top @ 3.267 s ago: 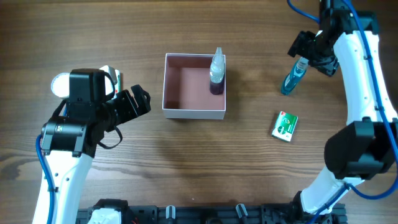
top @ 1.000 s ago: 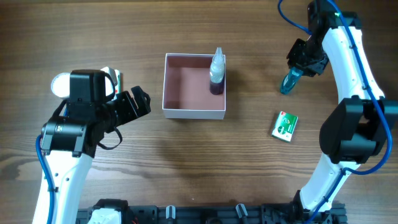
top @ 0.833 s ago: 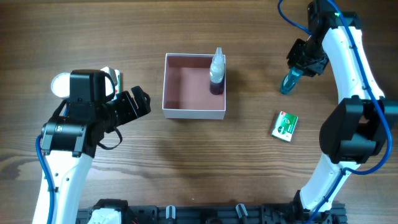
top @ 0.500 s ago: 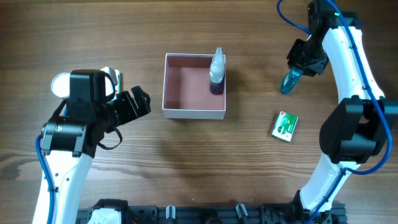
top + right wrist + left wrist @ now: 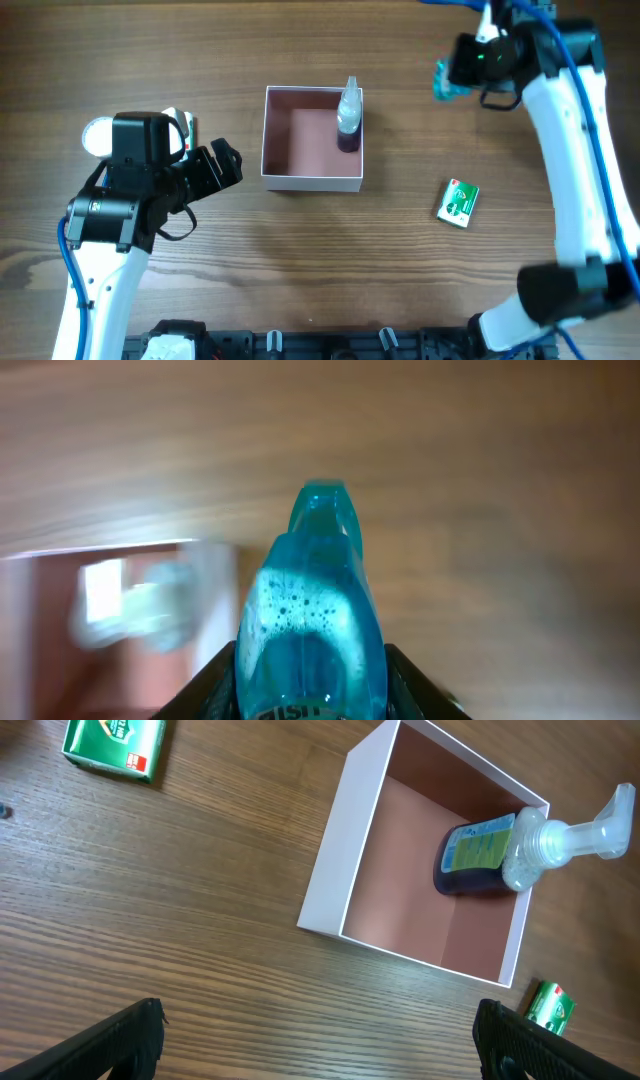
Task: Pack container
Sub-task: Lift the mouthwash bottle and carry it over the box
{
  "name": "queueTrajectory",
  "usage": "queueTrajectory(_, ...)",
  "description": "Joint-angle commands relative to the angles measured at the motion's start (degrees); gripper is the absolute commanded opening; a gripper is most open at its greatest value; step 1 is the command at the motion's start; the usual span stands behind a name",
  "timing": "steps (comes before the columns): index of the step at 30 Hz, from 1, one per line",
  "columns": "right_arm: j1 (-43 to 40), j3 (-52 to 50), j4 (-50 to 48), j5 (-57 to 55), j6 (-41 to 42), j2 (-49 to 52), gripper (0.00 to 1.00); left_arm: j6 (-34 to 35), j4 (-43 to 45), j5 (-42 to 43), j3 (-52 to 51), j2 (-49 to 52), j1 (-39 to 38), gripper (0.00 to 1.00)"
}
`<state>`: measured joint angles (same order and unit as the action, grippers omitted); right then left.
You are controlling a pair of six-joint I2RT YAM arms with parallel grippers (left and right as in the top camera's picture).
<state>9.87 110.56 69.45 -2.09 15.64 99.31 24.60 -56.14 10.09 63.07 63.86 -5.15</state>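
- Evidently the right gripper (image 5: 462,68) is clamped on the blue bottle (image 5: 310,622), carried high to clear the container (image 5: 312,180) wall.
- Left gripper (image 5: 318,1030), wide open and empty, waits left of it.

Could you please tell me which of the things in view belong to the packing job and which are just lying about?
Part of the job:
container
purple bottle, already inside it
blue bottle, held by the right gripper
green packet, probably still to pack

Lying about:
round white-lidded jar, half hidden behind the left arm
small green item beside the container
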Motion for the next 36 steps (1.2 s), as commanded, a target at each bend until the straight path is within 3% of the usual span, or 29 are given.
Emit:
queueTrajectory(1, 6.8, 2.0, -3.3, -0.4, -2.1, -4.1, 0.04, 0.7, 0.1, -0.6, 1.2, 0.0, -0.2, 1.00)
queueTrajectory(6, 14.4, 2.0, -7.1, -0.4, 1.3, -4.2, 0.04, 0.7, 0.1, -0.6, 1.2, 0.0, -0.2, 1.00)
queueTrajectory(17, 24.0, 1.9, -16.3, -4.2, -0.5, -3.8, 0.04, 0.7, 0.1, -0.6, 1.2, 0.0, -0.2, 1.00)
queueTrajectory(24, 26.0, 1.9, -13.2, -4.3, 5.8, -0.8, 0.04, 0.7, 0.1, -0.6, 1.2, 0.0, -0.2, 1.00)
queueTrajectory(36, 26.1, 1.9, -11.1, -1.2, 9.8, 6.3, 0.04, 0.7, 0.2, -0.6, 1.2, 0.0, -0.2, 1.00)
